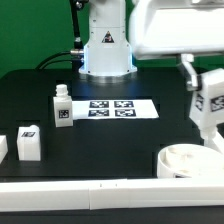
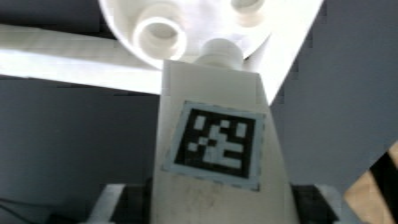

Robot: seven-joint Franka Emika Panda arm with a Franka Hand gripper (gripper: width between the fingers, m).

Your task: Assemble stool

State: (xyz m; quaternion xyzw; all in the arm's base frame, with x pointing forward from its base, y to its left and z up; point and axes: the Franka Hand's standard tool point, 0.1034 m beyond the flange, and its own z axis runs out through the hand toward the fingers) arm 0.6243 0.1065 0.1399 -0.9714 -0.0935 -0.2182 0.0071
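Early days on this one, I'd say. The claw [image 2: 217, 203] is clamped on one leg [image 2: 215, 125], hanging narrow end down right over the seat [image 1: 186, 160], which lies flat on the worktop [image 1: 120, 140] at the exterior view's right. From the wrist view the tip sits right by one of the sockets, but I can't tell if it's actually in. No other leg looks fitted. One spare leg stands and one lies loose well to the exterior view's left, maybe a third at the edge. So basically every leg is left to do.
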